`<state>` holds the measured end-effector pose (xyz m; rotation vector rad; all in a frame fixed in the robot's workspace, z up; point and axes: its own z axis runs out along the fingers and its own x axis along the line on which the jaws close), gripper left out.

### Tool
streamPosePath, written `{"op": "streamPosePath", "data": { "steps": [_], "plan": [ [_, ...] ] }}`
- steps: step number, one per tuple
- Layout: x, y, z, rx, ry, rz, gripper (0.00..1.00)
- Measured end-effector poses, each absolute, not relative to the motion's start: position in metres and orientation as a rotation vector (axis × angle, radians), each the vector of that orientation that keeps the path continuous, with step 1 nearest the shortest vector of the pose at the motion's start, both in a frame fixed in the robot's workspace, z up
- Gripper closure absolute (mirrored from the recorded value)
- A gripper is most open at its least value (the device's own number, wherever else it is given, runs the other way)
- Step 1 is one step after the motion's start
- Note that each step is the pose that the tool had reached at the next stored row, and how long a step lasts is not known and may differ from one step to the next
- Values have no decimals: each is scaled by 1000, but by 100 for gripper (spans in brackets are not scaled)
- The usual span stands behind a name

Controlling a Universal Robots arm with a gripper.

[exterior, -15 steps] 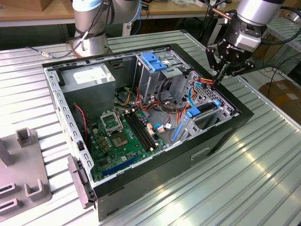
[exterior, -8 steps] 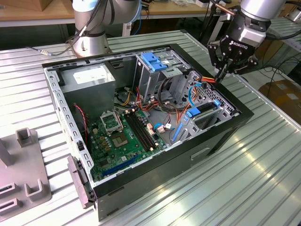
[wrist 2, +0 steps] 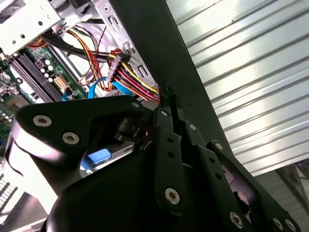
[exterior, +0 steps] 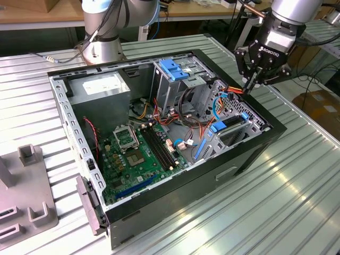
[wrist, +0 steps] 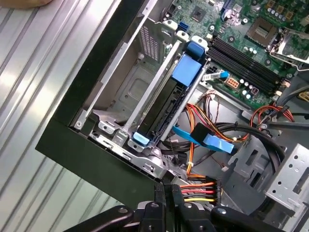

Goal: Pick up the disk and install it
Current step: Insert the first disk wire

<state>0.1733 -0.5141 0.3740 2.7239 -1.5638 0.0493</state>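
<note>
The gripper point(exterior: 249, 84) is hovering closed, holding coloured cables. In the exterior view the disk point(exterior: 229, 125) is sitting at its seven o'clock.

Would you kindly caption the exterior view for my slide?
Gripper poised over the open computer case, holding coloured cables.

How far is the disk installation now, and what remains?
Done, it seems: the dark hard drive with blue plastic rails stands in the metal bay of the open computer case. In hand: coloured cables; the gripper, jaws shut, hovers above the case edge. Left: I cannot tell whether the drive is fully seated.
</note>
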Motion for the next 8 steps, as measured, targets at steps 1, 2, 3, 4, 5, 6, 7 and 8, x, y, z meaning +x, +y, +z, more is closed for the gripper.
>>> {"op": "streamPosePath", "data": {
  "steps": [1, 2, 3, 4, 5, 6, 7, 8],
  "plan": [
    [173, -515, 374, 2721, -1566, 51, 84],
    [173, -517, 374, 2718, -1566, 52, 84],
    [173, -518, 374, 2717, -1566, 53, 84],
    [171, -519, 373, 2716, -1566, 54, 84],
    [169, -520, 373, 2716, -1565, 54, 84],
    [167, -521, 373, 2716, -1565, 54, 84],
    [165, -521, 373, 2716, -1565, 54, 84],
    [163, -522, 373, 2716, -1565, 54, 84]
  ]
}}
